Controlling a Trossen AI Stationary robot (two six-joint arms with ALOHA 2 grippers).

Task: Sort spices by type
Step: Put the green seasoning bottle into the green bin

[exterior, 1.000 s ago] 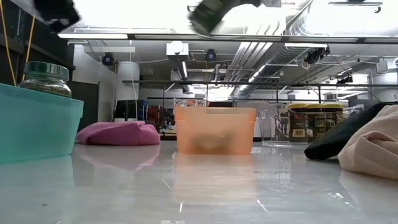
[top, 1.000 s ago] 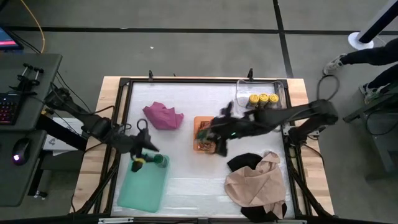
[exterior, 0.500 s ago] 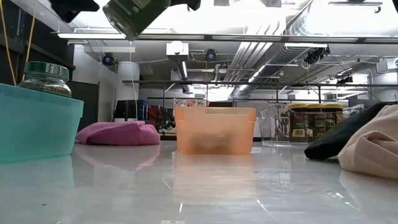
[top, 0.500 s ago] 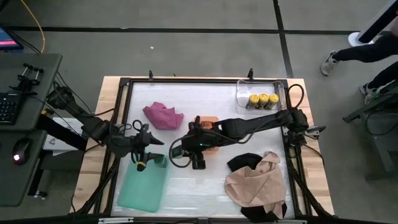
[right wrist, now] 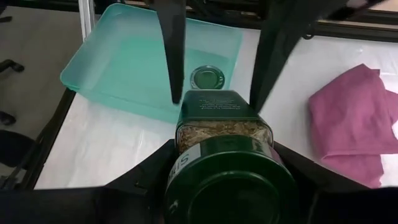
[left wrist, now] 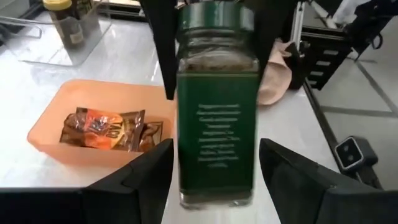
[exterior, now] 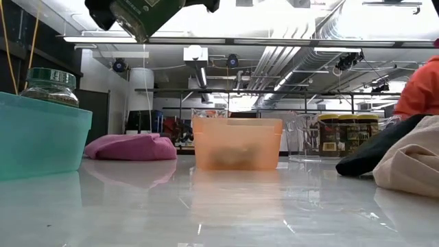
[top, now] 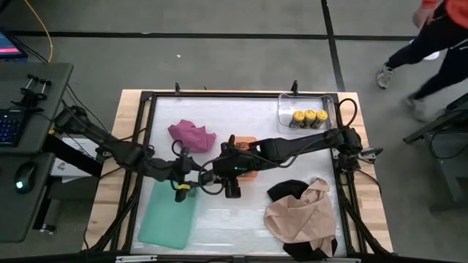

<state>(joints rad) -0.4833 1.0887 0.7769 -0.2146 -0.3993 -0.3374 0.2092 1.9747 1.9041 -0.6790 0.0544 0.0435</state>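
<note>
**A:** Green-lidded jar (left wrist: pixel 217 112), aloft over the desk (top: pixel 241 120), between the two arms and just beside a corner of the teal tray (top: pixel 164 219). Clamped at the lid end by the right gripper (right wrist: pixel 230 168).

**B:** And the left gripper (left wrist: pixel 214 155)?

**A:** Spread open around the jar's base, one finger on each side, with a sliver of gap on both. Looks like a handover in mid-air, not yet sealed.

**B:** Done so far?

**A:** Most of it, by the look of things. In the teal tray, a second green-lidded jar (right wrist: pixel 208 78), upright near one corner. In the clear bin (top: pixel 285 102), at a right-hand corner of the desk, three yellow-lidded jars (top: pixel 309 116) in a row. In the orange bin (left wrist: pixel 50 146), mid-desk, orange-and-black packets (left wrist: pixel 102 129), lying flat and overlapping; hard to count.

**B:** Left to do?

**A:** Probably just this jar: close the left gripper, release the right, then lower into the teal tray beside its twin. No other loose spices in sight on the desk. Impossible, though, to rule out anything under the magenta cloth (top: pixel 191 136), the tan cloth (top: pixel 296 215) or the black cloth (top: pixel 285 191).
</note>
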